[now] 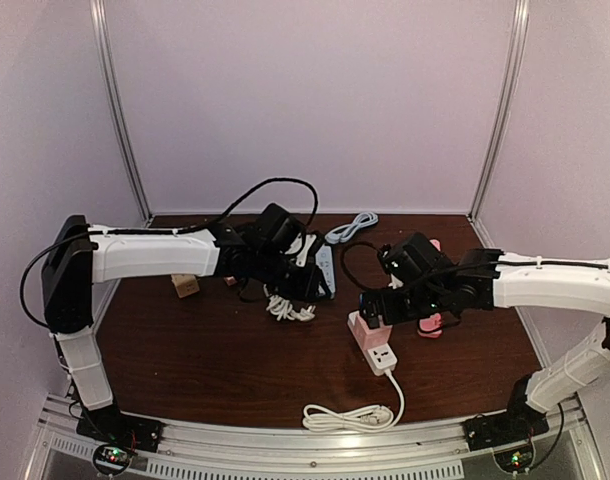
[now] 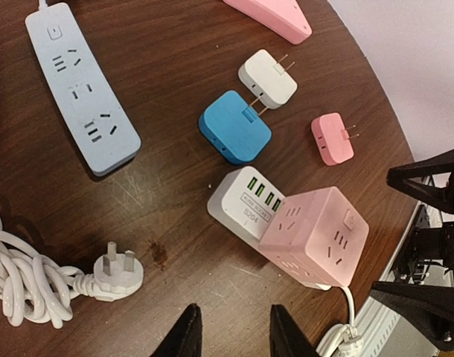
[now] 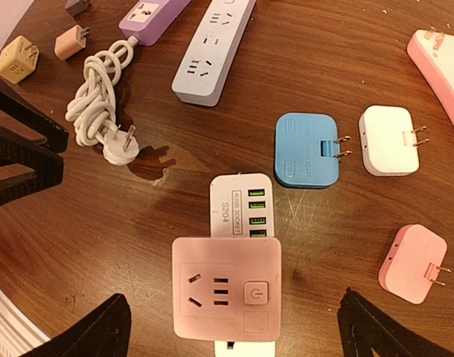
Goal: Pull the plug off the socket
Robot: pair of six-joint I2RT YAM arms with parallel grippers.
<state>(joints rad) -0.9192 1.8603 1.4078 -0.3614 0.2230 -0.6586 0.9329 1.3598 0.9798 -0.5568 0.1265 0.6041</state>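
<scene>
A pink cube plug [image 3: 227, 286] sits on the middle of a white socket strip [image 3: 238, 201] that has several green USB ports. In the top view the pink plug [image 1: 368, 330] and the socket [image 1: 383, 357] lie at the table's middle right. My right gripper [image 3: 234, 320] hovers right above the cube, open wide, with one finger on either side and neither touching it. My left gripper [image 2: 234, 323] hangs over bare wood just left of the plug [image 2: 316, 234] and the socket [image 2: 238, 201]. Its fingers stand a little apart with nothing between them.
Around the socket lie a blue adapter [image 3: 305, 149], a white adapter [image 3: 387, 140], a small pink adapter [image 3: 413, 262], a grey-blue power strip [image 3: 212, 44], a purple strip [image 3: 149, 11] and a coiled white cable [image 3: 100, 97]. The socket's white cord [image 1: 350, 415] is bundled near the front edge.
</scene>
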